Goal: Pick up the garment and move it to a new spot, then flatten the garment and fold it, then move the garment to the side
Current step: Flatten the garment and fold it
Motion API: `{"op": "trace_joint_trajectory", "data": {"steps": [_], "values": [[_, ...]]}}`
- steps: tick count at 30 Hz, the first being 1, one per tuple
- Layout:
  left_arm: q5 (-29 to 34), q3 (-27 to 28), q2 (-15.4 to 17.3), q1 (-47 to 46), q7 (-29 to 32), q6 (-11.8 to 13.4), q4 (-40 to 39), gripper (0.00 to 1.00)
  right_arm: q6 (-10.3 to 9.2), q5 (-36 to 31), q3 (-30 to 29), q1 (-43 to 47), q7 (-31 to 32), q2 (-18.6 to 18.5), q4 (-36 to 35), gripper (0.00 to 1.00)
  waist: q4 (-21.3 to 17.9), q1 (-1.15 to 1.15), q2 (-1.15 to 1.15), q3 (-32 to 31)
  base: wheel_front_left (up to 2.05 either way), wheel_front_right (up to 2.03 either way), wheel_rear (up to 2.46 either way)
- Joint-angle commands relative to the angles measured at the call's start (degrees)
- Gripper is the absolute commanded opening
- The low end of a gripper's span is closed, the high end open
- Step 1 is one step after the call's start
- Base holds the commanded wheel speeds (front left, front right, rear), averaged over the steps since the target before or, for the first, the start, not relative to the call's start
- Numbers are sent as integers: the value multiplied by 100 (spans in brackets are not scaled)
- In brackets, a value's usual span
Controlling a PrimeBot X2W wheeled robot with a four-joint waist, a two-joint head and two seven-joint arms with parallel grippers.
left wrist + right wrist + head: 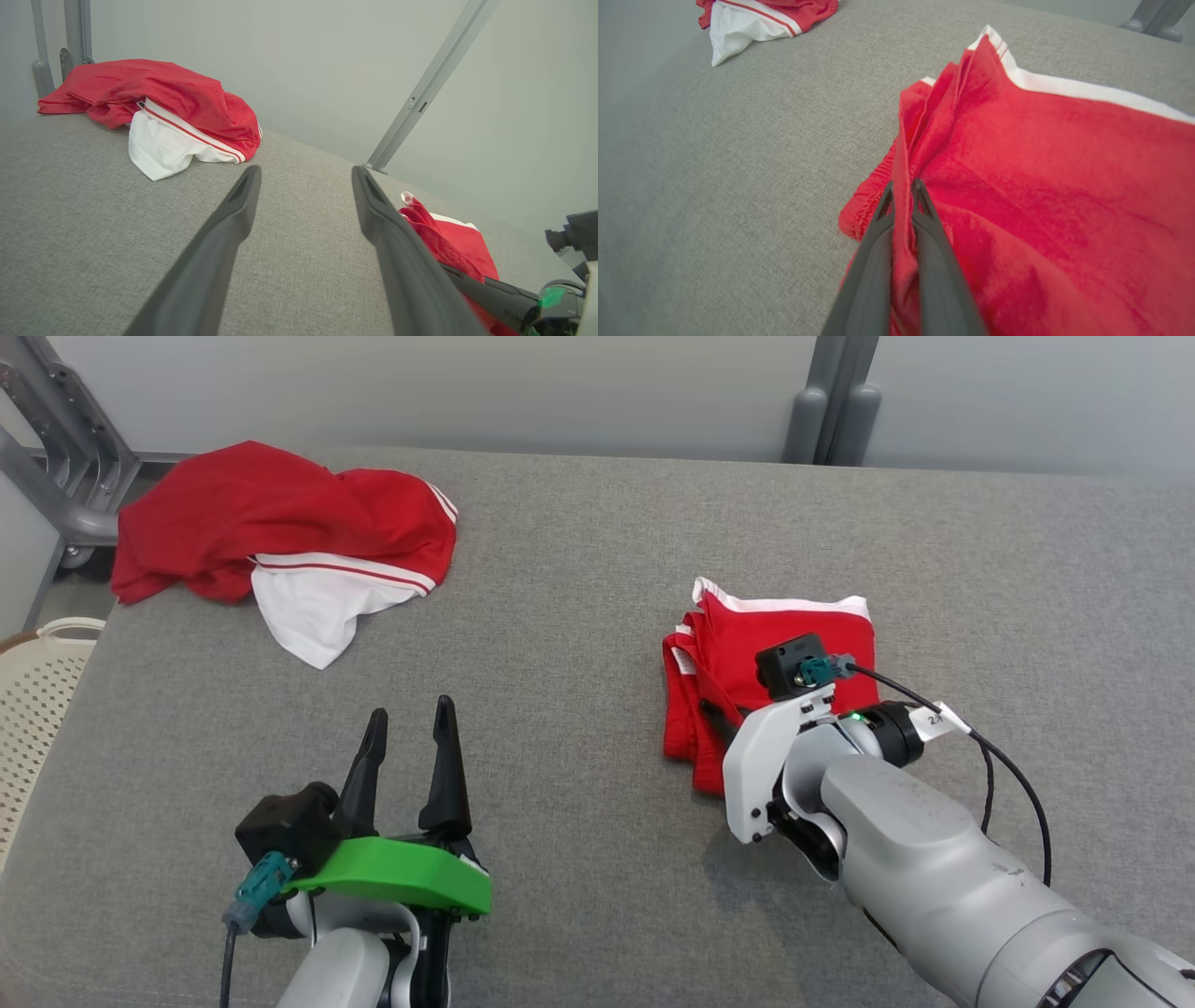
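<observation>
- Toward the right of the grey padded table (579, 551), at mid depth, lies our folded garment (747, 635), a compact red rectangle with a white band along its far edge.
- Our right gripper (902, 186) has its fingers pressed together on a ridge of red cloth at the garment's left edge. The right wrist view shows the fabric pinched up between them.
- We judge that this edge is chosen because the stacked layers meet there, so one pinch may catch the whole bundle and carry it without the fold opening.
- Our left gripper (408, 714) hovers over bare table at the near left, fingers apart and holding nothing, well apart from the garment. We take it to be parked clear because one arm is enough for this move.
- Along the garment's left side several hems show one above another, with what looks like a small white tag among them. The top face is fairly smooth with soft creases, and the cloth looks thin and limp.
- Since the fold looks done, we judge that moving the garment to the side is the step in hand.
- At the far left a crumpled garment (280, 513) in red and white lies well apart from ours, and a cream basket (37, 681) stands beside the table's left edge.
</observation>
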Motion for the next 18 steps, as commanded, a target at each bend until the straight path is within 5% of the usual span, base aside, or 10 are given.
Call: {"op": "trace_joint_trajectory", "data": {"steps": [1,3,6,7,8,18], "values": [[-27,21,-9,27,-32,-36,7,100,0,-58,54,42,2,-1,-24,0,-4,0,0,10,0,0,0],[-19,26,-14,16,-36,-29,15,100,0,-109,137,29,-1,0,-49,4,-9,0,0,22,0,0,0],[-10,27,-24,-1,-41,-37,26,100,0,-180,240,24,1,0,-74,59,-16,0,0,30,0,0,0],[-8,30,-25,-5,-41,-39,29,100,0,-198,261,18,-18,0,-79,94,-18,0,0,33,0,0,0],[-7,31,-27,-6,-43,-42,32,100,0,-228,284,15,-34,-1,-82,100,-22,0,0,32,0,0,0],[20,67,-13,94,-43,2,28,100,-1,-378,210,88,-405,0,-316,100,-187,0,0,-76,0,0,0]]}}
